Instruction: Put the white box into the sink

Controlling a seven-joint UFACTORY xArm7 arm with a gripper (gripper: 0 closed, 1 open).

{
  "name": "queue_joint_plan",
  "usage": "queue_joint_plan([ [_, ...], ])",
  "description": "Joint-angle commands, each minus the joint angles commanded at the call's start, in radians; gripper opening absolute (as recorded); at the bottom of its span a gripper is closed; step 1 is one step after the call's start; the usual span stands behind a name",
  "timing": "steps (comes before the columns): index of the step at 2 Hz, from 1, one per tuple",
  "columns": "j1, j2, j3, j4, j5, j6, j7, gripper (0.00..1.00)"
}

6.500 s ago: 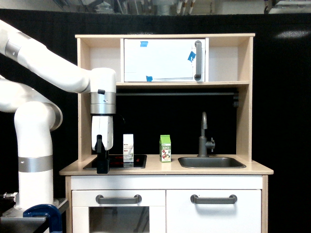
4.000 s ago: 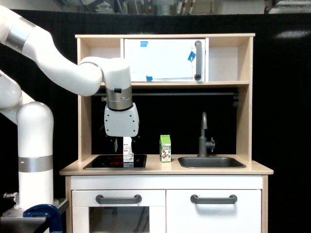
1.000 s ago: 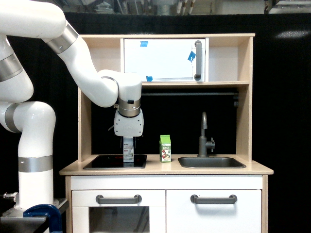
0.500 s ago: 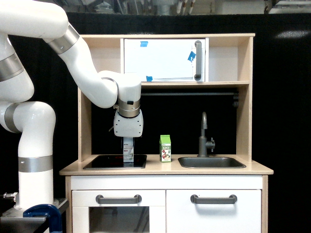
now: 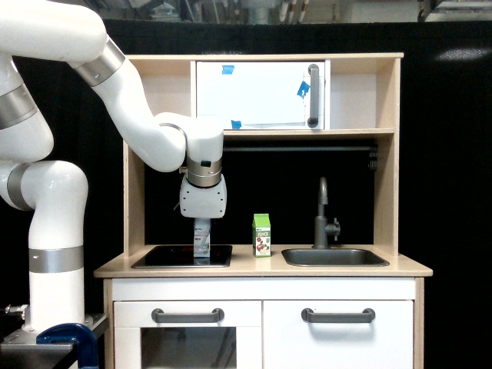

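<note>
The white box (image 5: 202, 239) stands upright on the black hob (image 5: 182, 256), toward the hob's right edge, its upper part hidden behind the white gripper (image 5: 202, 223) that comes down onto it at a slant. The jaws are pinching the box.

Right of the hob, on the wooden counter (image 5: 261, 267), a green juice carton (image 5: 261, 235) stands clear of the box with a strip of bare counter between them. Further right of the hob, beyond the carton, the sink (image 5: 334, 257) is let into the counter, its rim roughly flush with the surface, and the grey tap (image 5: 323, 215) rises at its back edge, a little left of the middle. The carton and the tap both stand between the hob and the basin's middle.

Above the hob there is open room up to the shelf (image 5: 261, 133) and its dark rail (image 5: 296, 148); the wooden side wall (image 5: 134, 161) closes the space on the hob's left.

The arm (image 5: 115, 84) reaches in from the exterior view's left, slopes down over the side wall's front, bends at the wrist and points down at a slant over the hob.
</note>
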Motion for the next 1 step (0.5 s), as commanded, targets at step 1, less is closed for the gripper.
queue_joint_plan([
  [1, 0.077, 0.245, -0.26, 0.3, 0.052, 0.195, -0.204, 0.0],
])
